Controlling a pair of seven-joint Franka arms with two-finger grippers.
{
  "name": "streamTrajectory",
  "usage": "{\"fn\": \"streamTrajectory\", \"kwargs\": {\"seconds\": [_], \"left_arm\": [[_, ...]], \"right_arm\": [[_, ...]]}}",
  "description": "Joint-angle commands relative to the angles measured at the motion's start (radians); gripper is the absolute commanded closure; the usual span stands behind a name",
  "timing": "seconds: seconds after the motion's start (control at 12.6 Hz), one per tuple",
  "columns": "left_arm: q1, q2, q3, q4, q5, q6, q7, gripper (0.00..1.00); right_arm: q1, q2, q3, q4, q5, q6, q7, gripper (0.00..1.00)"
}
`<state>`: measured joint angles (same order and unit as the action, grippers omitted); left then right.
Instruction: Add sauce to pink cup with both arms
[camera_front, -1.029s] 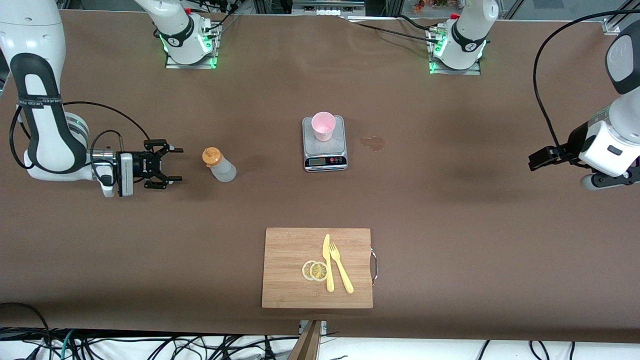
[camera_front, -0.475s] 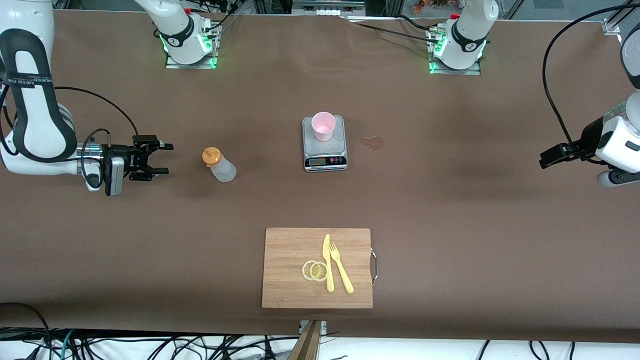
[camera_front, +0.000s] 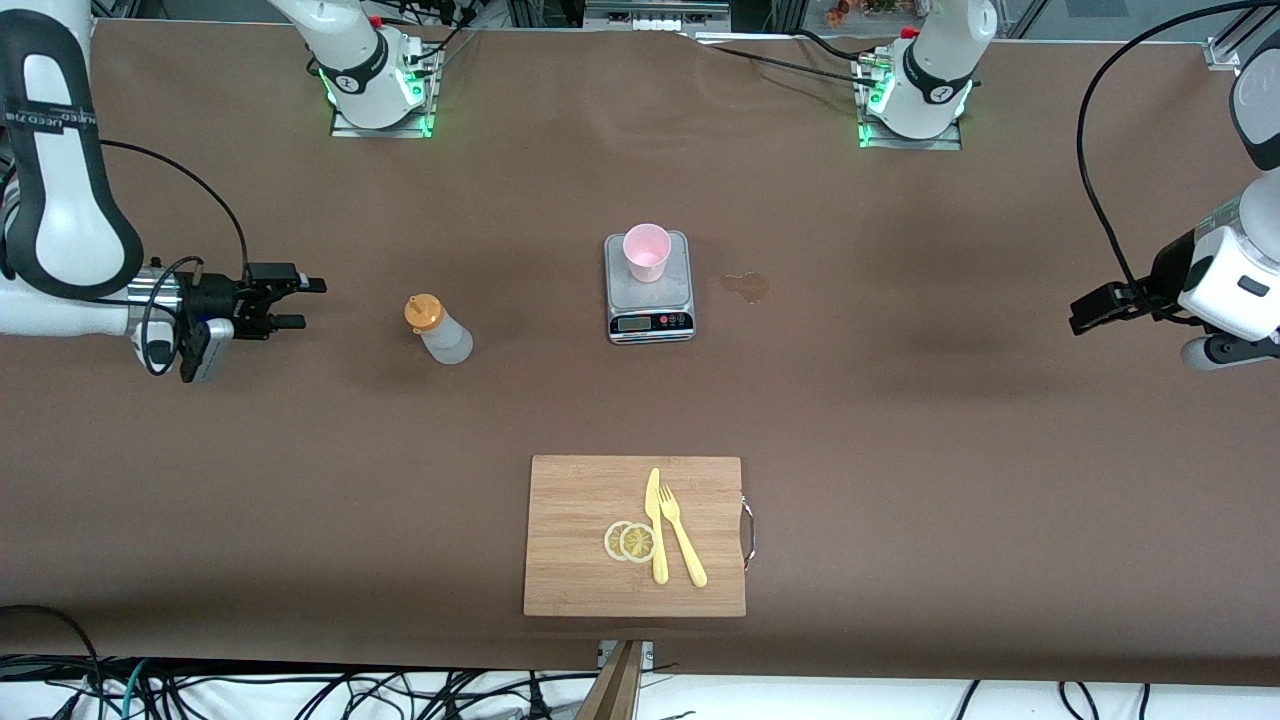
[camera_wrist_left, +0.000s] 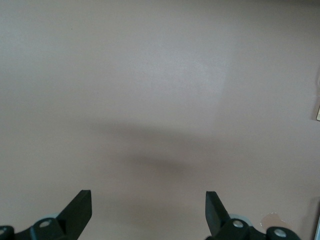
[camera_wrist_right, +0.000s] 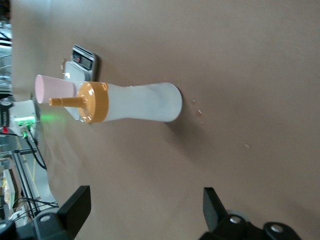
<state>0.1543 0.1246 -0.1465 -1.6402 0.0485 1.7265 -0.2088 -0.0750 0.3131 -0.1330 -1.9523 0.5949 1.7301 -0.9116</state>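
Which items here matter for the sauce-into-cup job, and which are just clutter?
Job:
- sauce bottle, upright
- pink cup, on the scale
- right end effector, open, beside the bottle
- left end effector, open, waiting at its table end

Clutter:
- cutting board with lemon slices, knife, fork
- spill stain

Bare table (camera_front: 340, 400) all round the sauce (camera_front: 438, 329). Right gripper (camera_front: 293, 303), fingers apart, faces it with nothing between. Past the sauce toward the left arm's end: scale (camera_front: 650, 305) bearing the cup (camera_front: 646, 251). Board (camera_front: 580, 540) well nearer the camera.
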Motion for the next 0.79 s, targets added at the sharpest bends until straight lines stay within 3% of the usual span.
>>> {"fn": "streamTrajectory", "kwargs": {"seconds": [0.0, 0.47, 0.71], "left_arm": [[0.005, -0.008, -0.001, 0.010, -0.058, -0.019, -0.003, 0.00], [0.007, -0.008, -0.001, 0.008, -0.061, -0.019, -0.003, 0.00], [0.011, -0.008, -0.001, 0.006, -0.061, -0.021, -0.003, 0.00]], "right_arm": [[0.024, -0.092, 0.003, -0.022, -0.128, 0.020, 0.150, 0.01], [0.095, -0.201, 0.007, 0.001, -0.360, 0.016, 0.411, 0.01], [0.109, -0.265, 0.045, 0.007, -0.495, 0.002, 0.586, 0.01]]}}
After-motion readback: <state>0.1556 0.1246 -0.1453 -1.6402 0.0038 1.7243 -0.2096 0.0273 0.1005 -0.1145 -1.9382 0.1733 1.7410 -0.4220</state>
